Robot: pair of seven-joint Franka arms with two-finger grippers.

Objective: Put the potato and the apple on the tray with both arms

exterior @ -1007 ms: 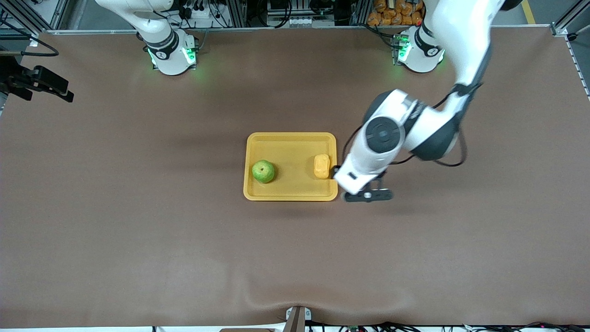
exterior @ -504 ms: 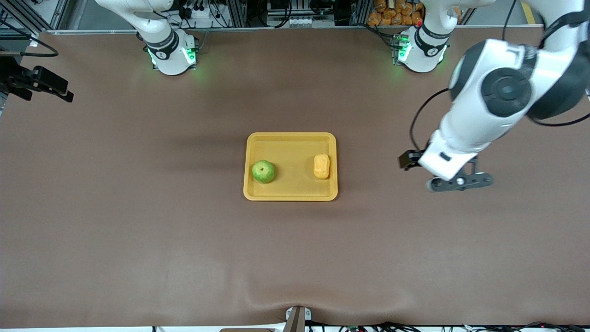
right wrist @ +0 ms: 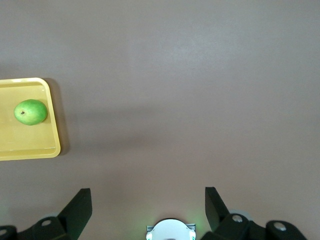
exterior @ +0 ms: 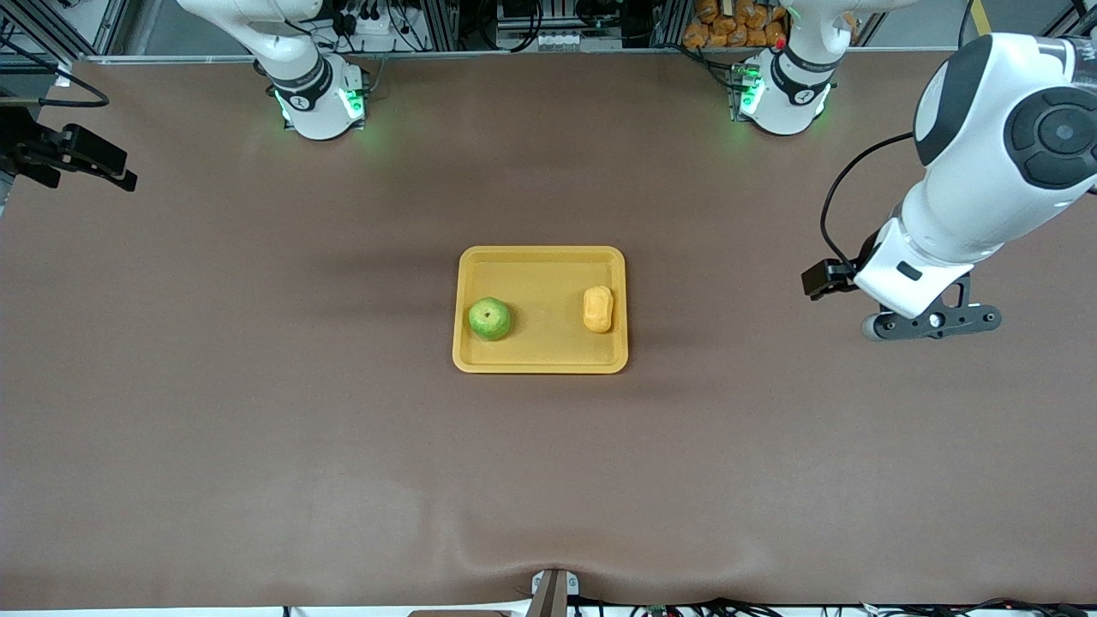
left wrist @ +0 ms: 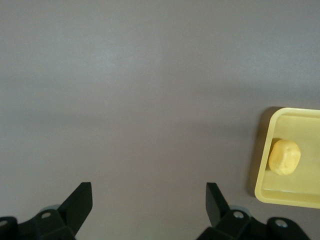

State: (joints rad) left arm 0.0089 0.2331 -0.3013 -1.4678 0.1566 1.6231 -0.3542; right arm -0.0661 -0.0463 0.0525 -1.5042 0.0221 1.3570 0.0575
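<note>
Left gripper [exterior: 932, 323]: hangs over bare table toward the left arm's end, well apart from the tray [exterior: 540, 364]. The left wrist view shows both fingers [left wrist: 80, 201] spread wide with nothing between them. Released, empty.

Right gripper [right wrist: 147, 205]: seen in the right wrist view and at the left edge of the front view, fingers equally spread, nothing held. It is high over the table near the right arm's base [right wrist: 170, 231], whose green-lit top shows between the fingers. This arm waits.

Task items: the potato [exterior: 598, 308] lies on the tray at the side toward the left arm. The apple [exterior: 489, 318] sits on the tray at the side toward the right arm, stem dimple up. The two are well apart, both inside the rim. In my judgement both placements are complete, and the step in hand is clearing the left arm away.

Recommended conduct: keep the left gripper high and open on any travel, routed away from the tray so neither finger nor cable catches the rim. The apple is round and could roll if the tray is bumped.

Limits of inspection:
- In the front view the right gripper shows only at the left edge, and the left arm's upper links run out of frame.
- Each wrist view shows only part of the tray and one item.
- Whether the potato touches the rim cannot be determined.
</note>
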